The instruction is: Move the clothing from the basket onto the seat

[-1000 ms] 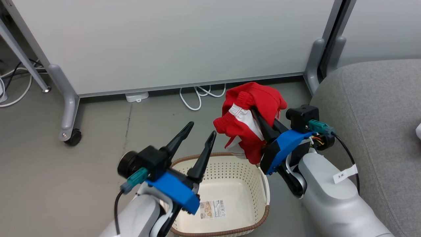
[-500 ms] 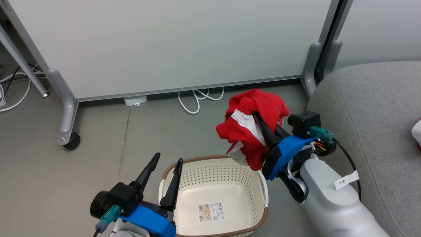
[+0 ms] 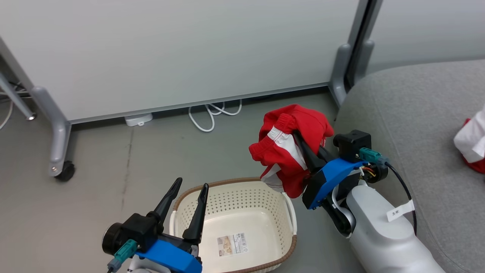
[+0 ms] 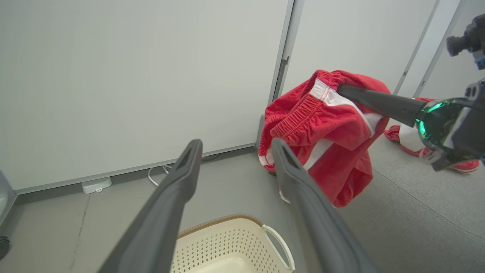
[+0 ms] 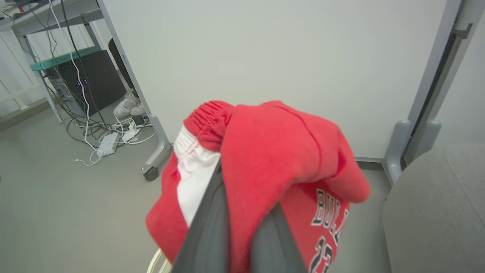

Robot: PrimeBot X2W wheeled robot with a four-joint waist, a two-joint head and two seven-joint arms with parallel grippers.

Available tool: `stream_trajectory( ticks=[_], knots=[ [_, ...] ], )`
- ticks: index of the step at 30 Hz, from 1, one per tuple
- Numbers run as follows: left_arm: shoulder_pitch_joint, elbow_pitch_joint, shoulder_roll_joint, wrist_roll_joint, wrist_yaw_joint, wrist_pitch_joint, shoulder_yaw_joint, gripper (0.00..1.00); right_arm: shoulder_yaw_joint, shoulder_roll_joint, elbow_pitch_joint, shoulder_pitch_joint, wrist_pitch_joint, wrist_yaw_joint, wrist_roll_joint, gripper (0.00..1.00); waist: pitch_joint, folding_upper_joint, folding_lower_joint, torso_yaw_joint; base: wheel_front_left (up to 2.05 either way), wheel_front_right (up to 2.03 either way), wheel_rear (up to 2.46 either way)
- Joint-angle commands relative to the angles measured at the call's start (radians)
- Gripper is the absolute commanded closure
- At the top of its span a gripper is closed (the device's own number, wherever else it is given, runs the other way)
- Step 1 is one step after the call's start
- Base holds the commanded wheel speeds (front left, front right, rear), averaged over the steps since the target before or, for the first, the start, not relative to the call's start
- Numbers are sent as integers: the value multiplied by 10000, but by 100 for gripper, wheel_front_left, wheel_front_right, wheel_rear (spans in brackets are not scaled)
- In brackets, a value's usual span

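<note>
Red shorts (image 3: 291,144) with white panels and dark lettering hang in the air, above the far right corner of the basket (image 3: 231,201) and left of the grey seat (image 3: 416,113). My right gripper (image 3: 299,138) is shut on them; in the right wrist view the cloth (image 5: 273,144) drapes over both fingers (image 5: 212,220). The cream basket stands on the floor, holding nothing but its label. My left gripper (image 3: 191,184) is open at the basket's left rim, nothing between its fingers (image 4: 178,182). Another red-and-white garment (image 3: 471,146) lies on the seat at the far right.
A white partition panel on grey legs with a caster (image 3: 62,172) stands behind the basket. White cables (image 3: 212,113) and a small adapter (image 3: 138,119) lie at its foot. Further left are a desk, tangled cables and shoes (image 5: 129,106).
My left arm dropped from above the basket to its left rim, still open. The head camera turned right, bringing in more of the seat and the garment on it. The right gripper kept the shorts.
</note>
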Motion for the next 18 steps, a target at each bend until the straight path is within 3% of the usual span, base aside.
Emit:
stream_trajectory(
  ticks=[1,18],
  knots=[
    [-22,-52,43,55,-24,-48,48,0,-31,-9,-81,7,-48,1,-31,100,74,0,0,-261,0,0,0],
    [-215,-141,65,114,-24,-48,177,0,-314,-6,-312,143,-45,1,-206,100,383,0,0,-3178,0,0,0]
  ],
)
